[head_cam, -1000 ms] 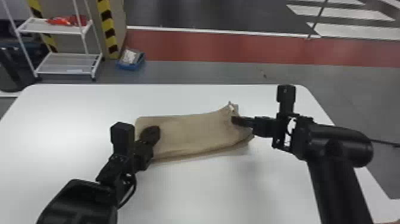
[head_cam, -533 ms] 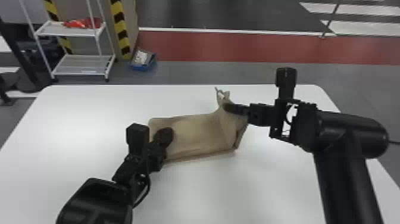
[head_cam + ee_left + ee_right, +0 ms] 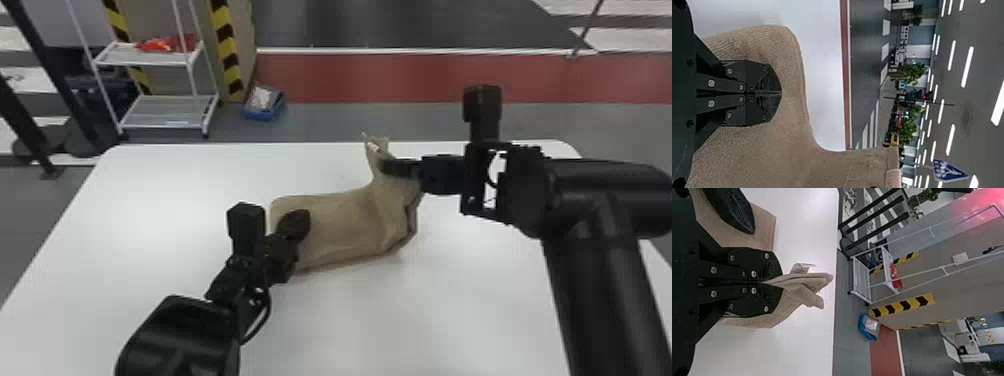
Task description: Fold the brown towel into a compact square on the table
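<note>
Strip formed, square unfinished: your right hand (image 3: pixel 386 167) grasps the brown towel (image 3: pixel 350 225) by its raised end, your left hand (image 3: pixel 300 220) clenched opposite.

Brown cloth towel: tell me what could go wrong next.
The brown towel might slip from the right black end effector, which pinches only a bunch near its raised edge. That bunched, creased end may land crooked. The left black end effector, shut over the flat end, may let it slide.
</note>
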Available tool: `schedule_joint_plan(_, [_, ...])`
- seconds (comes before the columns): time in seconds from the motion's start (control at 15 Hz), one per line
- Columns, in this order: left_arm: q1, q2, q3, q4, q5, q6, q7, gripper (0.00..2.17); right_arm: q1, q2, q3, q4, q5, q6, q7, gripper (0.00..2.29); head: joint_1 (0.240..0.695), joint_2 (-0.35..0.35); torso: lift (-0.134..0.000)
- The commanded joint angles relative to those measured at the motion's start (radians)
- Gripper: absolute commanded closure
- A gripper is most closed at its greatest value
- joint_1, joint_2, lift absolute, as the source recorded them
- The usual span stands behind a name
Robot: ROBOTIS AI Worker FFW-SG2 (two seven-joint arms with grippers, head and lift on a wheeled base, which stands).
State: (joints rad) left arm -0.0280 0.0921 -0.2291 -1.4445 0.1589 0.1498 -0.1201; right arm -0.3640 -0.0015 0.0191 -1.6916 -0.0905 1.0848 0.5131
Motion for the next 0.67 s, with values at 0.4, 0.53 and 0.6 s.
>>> schedule_joint_plan(0.4, [0.089, 0.057, 0.145, -0.178, 0.056, 0.209, -0.145, 2.15, -0.089, 0.002, -0.082, 0.052, 0.014, 0.034, 0.001, 1.48, 0.695, 0.03, -0.123])
schedule_joint_plan(0.53, [0.091, 0.057, 0.136, -0.182, 0.085, 0.209, -0.162, 2.15, -0.101, 0.002, -0.073, 0.061, 0.018, 0.04, -0.001, 1.48, 0.695, 0.03, -0.123])
schedule_joint_plan(0.6, [0.089, 0.057, 0.129, -0.182, 0.088, 0.209, -0.164, 2.15, -0.11, 0.002, -0.059, 0.063, 0.025, 0.04, -0.007, 1.48, 0.695, 0.026, -0.123])
